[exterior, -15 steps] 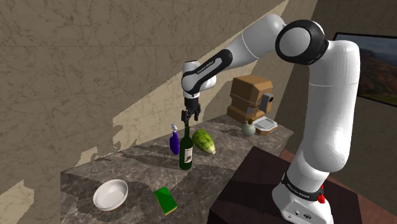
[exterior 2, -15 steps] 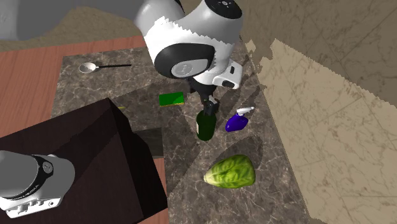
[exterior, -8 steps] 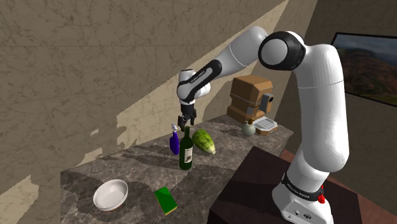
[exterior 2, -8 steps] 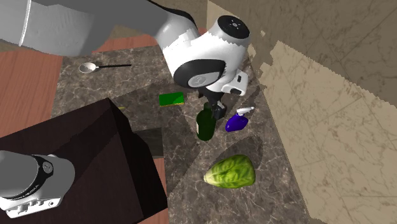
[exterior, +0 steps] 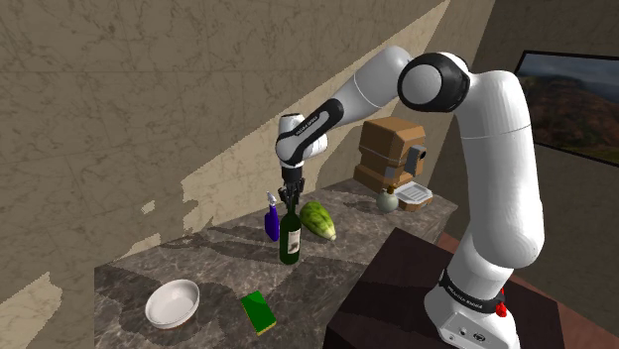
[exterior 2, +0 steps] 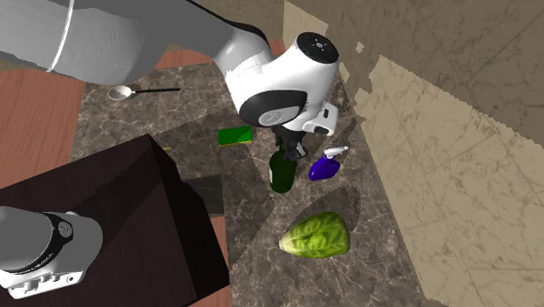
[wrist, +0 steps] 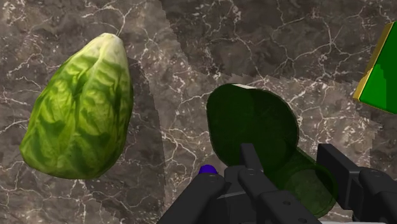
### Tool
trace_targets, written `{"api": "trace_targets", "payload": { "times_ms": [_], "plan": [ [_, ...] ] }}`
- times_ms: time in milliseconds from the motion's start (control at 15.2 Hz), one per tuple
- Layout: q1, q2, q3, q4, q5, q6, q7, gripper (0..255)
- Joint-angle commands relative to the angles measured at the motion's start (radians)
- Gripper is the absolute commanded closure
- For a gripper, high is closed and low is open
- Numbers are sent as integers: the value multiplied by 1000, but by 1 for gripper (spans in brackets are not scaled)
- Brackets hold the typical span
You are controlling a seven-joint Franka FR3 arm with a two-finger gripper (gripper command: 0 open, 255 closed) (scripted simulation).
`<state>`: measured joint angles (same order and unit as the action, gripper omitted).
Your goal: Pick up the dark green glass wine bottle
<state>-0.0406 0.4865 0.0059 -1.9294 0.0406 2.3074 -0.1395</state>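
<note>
front of the tabletop (exterior: 208,266): green sponge (exterior: 260,310), white bowl (exterior: 172,302), both well out of it. mid-slab, the dark green wine bottle (exterior: 290,238) stands upright, gripper (exterior: 290,195) right over its neck, fingers (wrist: 251,167) apart and straddling it, not gripping yet. best bet: keep the neck centred, drop squarely, close below the lip, lift straight. blue spray bottle (exterior: 271,218) just behind, lettuce (exterior: 318,220) near, so no sideways drift.

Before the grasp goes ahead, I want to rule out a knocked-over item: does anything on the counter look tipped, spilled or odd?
Nothing stands out. The dark green wine bottle stands upright, as does the blue spray bottle beside it. The lettuce, white bowl and green sponge lie flat on the counter; no spill shows.
</note>
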Motion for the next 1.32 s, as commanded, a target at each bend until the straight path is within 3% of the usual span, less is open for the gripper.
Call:
{"api": "trace_targets", "payload": {
  "times_ms": [0, 396, 1254],
  "plan": [
    [0, 1, 0, 0, 0, 0, 0, 255],
    [0, 1, 0, 0, 0, 0, 0, 255],
    [0, -113, -1, 22, -3, -136, 5, 255]
  ]
}}
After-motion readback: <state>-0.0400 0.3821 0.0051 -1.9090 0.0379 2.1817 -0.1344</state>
